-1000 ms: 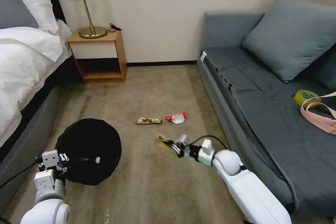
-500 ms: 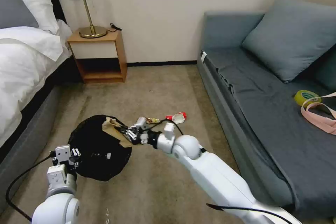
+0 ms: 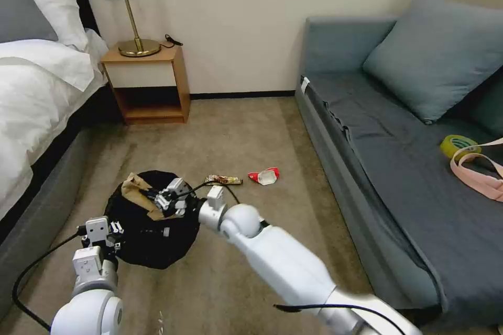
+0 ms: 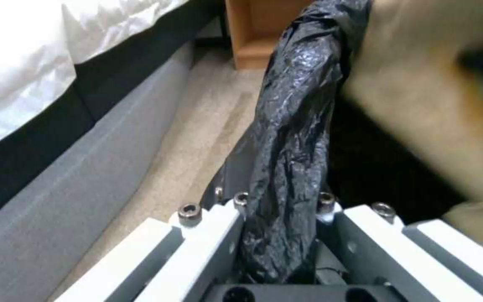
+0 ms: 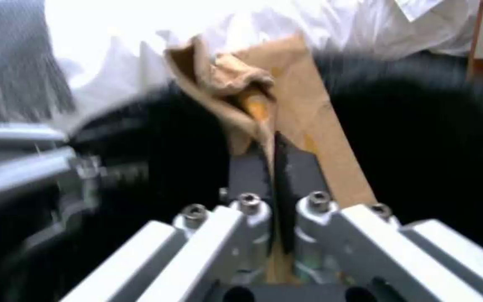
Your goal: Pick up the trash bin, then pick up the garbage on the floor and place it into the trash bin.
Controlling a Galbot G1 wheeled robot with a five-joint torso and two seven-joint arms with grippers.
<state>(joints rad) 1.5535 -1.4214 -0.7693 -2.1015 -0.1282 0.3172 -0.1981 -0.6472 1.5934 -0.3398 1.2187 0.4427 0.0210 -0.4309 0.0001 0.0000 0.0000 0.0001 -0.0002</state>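
The black trash bin point(image 3: 141, 243) hangs low over the carpet at the left. My left gripper point(image 3: 107, 231) is shut on its near rim. In the left wrist view the crinkly liner point(image 4: 292, 126) is pinched in that gripper point(image 4: 281, 201). My right gripper point(image 3: 163, 200) reaches across over the bin's mouth and is shut on the crumpled brown paper bag point(image 3: 134, 191). The right wrist view shows that bag point(image 5: 297, 100) clamped in the gripper point(image 5: 275, 167), with the dark bin behind. A flat snack wrapper point(image 3: 224, 180) and a red-and-white packet point(image 3: 264, 176) lie on the floor beyond the bin.
A bed point(image 3: 36, 94) runs along the left, and a wooden nightstand point(image 3: 146, 84) with a lamp stands against the far wall. On the right is a grey sofa point(image 3: 398, 141) with a tape roll point(image 3: 457, 145) and a pink strap point(image 3: 479, 172) on it. Open carpet point(image 3: 230, 125) lies between.
My right arm swung left from the open carpet, carrying the paper bag to above the bin's mouth. The left gripper and the bin shifted slightly right.
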